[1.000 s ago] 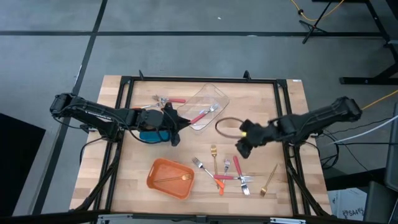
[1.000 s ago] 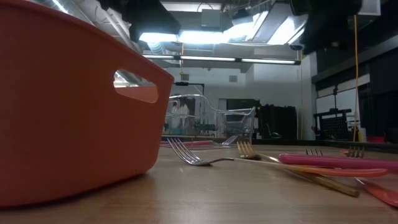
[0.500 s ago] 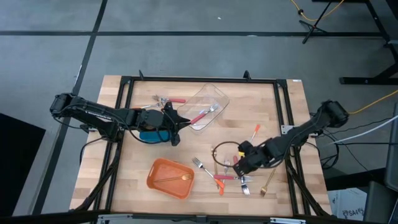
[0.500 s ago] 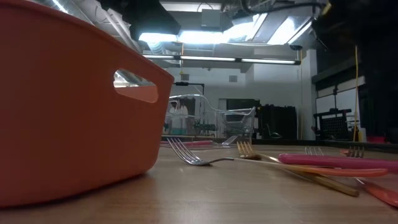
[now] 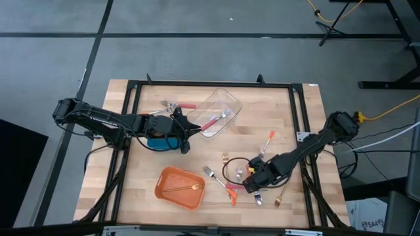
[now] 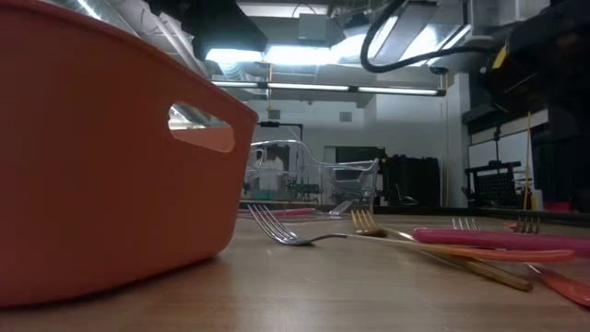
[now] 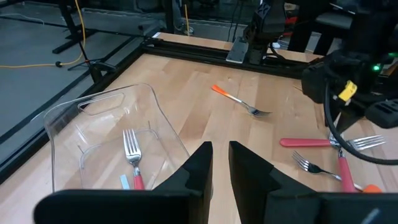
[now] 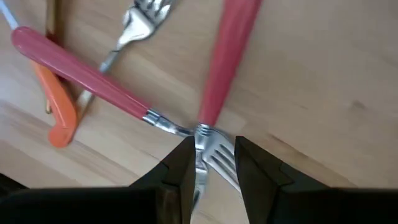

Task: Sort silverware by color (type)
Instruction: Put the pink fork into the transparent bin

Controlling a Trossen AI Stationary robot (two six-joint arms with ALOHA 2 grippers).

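Note:
Loose forks lie flat near the table's near right: red-handled ones (image 5: 236, 187), a gold one (image 5: 283, 190), another gold one (image 5: 225, 159) and a silver one (image 5: 210, 174). An orange-handled fork (image 5: 268, 141) lies farther back. My right gripper (image 5: 251, 185) hangs open over this pile, and its fingers stand either side of a red-handled fork's head (image 8: 211, 152). The clear container (image 5: 220, 108) holds a red-handled fork (image 7: 132, 158). The orange container (image 5: 178, 187) holds a gold fork (image 5: 185, 189). My left gripper (image 7: 221, 152) waits beside the clear container, its fingers a narrow gap apart. My right gripper comes from above, pointing down, with one finger on each side of the red-handled fork's neck and tines (image 8: 204, 138). I cannot tell whether the fingers touch it. The fork lies flat on the table, its handle (image 8: 227, 56) pointing away from the fingers.
A second red-handled fork (image 8: 81, 74) and an orange handle (image 8: 57, 109) lie close beside the right gripper. A black cable loop (image 5: 230, 172) hangs from the right arm over the pile. A blue container (image 5: 157, 141) sits under the left arm. A red-handled fork lies left of the clear container.
My right gripper has moved from the table's middle right toward the near edge and down onto the fork pile, the arm stretching out low over the table. The forks and containers have stayed where they were.

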